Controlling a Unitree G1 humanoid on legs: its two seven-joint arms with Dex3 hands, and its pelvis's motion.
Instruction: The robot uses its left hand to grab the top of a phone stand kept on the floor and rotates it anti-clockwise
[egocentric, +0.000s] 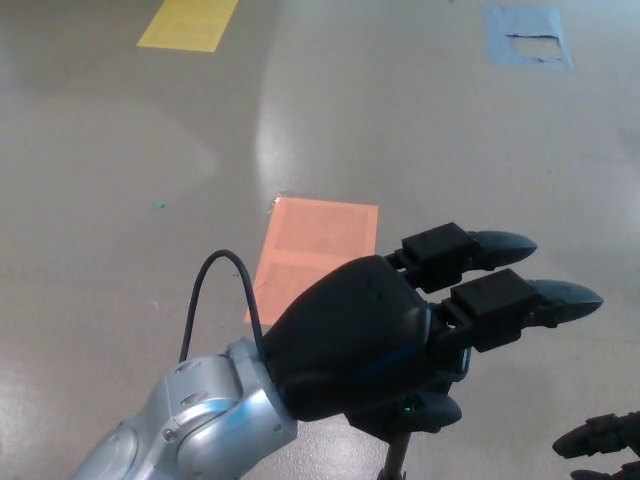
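Note:
My left hand (385, 345) fills the lower middle of the head view, reaching in from the lower left on its silver forearm (190, 430). Its two fingers (500, 270) point straight out to the right and are spread apart; the thumb (430, 410) lies beneath them. It is open, curled around nothing that I can see. Only a short piece of the phone stand's dark pole (396, 460) shows, directly under the palm; the stand's top is hidden by the hand. My right hand (603, 443) just shows at the bottom right corner.
The floor is grey and glossy. An orange patch (318, 240) lies on it just behind my left hand, a yellow patch (190, 22) at the top left and a blue one (528, 36) at the top right. A black cable (212, 290) loops above the wrist.

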